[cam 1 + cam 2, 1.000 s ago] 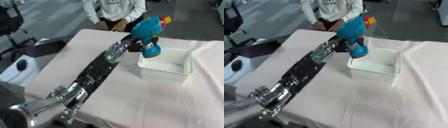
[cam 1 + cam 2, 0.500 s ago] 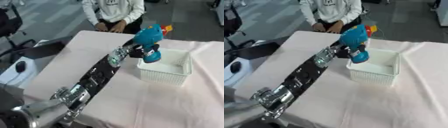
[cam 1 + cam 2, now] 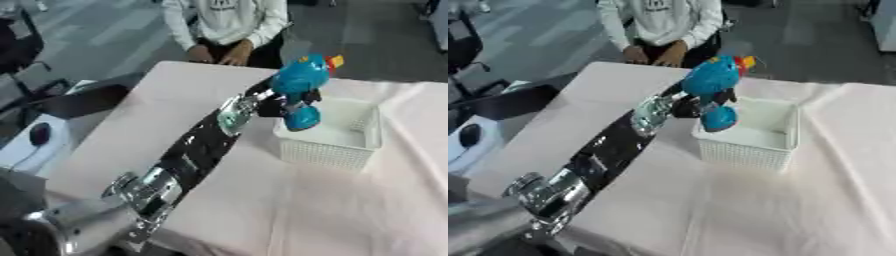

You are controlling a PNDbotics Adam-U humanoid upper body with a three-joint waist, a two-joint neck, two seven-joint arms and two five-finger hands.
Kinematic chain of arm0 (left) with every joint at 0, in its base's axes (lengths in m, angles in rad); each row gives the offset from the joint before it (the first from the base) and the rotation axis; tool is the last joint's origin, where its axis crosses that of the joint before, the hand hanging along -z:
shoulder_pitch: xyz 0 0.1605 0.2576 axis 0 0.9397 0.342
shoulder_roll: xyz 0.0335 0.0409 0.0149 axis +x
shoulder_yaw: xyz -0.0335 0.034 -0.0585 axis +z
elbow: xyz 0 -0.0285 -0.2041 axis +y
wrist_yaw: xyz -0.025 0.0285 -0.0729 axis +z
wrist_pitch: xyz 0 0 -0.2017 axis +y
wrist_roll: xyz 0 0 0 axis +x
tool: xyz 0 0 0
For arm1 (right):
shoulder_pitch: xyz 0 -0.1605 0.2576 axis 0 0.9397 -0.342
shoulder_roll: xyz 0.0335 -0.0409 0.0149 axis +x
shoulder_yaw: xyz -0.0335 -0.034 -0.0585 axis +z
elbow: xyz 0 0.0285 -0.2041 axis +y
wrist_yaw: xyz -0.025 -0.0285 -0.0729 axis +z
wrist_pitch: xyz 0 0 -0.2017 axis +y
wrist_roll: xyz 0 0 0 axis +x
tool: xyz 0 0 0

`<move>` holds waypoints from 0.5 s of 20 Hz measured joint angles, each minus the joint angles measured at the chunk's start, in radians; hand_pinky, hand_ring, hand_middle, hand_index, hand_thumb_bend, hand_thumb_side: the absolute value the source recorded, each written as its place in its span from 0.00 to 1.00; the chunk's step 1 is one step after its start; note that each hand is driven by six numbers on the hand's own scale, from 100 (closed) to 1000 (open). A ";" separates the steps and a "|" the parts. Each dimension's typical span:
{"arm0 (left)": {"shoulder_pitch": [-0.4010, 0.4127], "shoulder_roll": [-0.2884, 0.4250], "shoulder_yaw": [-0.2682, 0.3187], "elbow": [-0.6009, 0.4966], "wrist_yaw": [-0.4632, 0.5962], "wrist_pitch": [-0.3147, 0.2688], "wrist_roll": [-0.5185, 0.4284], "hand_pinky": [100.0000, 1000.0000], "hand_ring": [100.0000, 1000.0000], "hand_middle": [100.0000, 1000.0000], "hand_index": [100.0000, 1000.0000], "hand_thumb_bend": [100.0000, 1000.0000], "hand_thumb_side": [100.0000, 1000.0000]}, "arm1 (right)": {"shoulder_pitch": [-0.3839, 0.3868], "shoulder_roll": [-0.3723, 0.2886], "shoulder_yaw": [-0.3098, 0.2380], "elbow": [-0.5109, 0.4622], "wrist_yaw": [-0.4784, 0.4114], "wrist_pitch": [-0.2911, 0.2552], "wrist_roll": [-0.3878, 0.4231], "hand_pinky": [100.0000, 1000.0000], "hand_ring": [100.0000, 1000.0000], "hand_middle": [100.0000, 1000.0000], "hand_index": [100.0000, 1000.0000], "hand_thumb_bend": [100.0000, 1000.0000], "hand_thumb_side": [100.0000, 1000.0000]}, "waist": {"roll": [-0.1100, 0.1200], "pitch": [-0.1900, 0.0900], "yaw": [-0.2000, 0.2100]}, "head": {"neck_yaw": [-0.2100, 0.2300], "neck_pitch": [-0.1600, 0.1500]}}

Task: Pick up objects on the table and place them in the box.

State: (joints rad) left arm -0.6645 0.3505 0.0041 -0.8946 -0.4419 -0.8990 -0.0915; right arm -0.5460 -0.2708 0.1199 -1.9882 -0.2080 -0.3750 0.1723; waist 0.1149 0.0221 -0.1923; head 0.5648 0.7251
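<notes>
A blue toy drill [image 3: 299, 90] with a yellow and red tip hangs over the left part of the white box [image 3: 370, 148], a lattice basket. My left hand [image 3: 273, 102] is shut on the toy from its left side, at the end of my long black and silver arm stretched across the table. The toy's round blue base [image 3: 300, 119] hangs just inside the box's rim. My right hand shows in neither view.
The table [image 3: 367, 210] has a pale pink cloth and runs out to the right and front. A person sits behind the far edge, hands by the table's corner. A black chair and a white device with a dark mouse lie to the left.
My left hand has brought the blue toy a little down, still over the left part of the box. The camera has shifted slightly too.
</notes>
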 measured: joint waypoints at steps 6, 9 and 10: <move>-0.009 0.000 0.000 0.001 -0.109 -0.008 0.087 0.62 0.87 0.94 0.87 0.14 1.00 | 0.000 0.000 0.000 0.000 0.000 0.000 0.000 0.21 0.00 0.02 0.43 0.00 1.00 | 0.000 0.000 -0.002 | 0.000 0.000; -0.015 0.000 -0.001 0.001 -0.148 -0.008 0.122 0.63 0.87 0.95 0.87 0.15 1.00 | -0.005 0.000 0.000 0.000 0.000 0.000 0.000 0.21 0.00 0.02 0.43 0.00 1.00 | 0.000 0.000 -0.003 | 0.000 0.000; -0.017 0.000 -0.001 0.001 -0.159 -0.008 0.132 0.63 0.87 0.95 0.87 0.15 1.00 | -0.008 0.000 0.000 0.000 0.000 0.000 0.000 0.21 0.00 0.02 0.43 0.00 1.00 | 0.000 0.000 -0.003 | 0.000 0.000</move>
State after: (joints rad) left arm -0.6819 0.3504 0.0029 -0.8941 -0.6006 -0.9072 0.0408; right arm -0.5536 -0.2706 0.1200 -1.9882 -0.2081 -0.3750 0.1723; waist 0.1151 0.0223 -0.1951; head 0.5648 0.7249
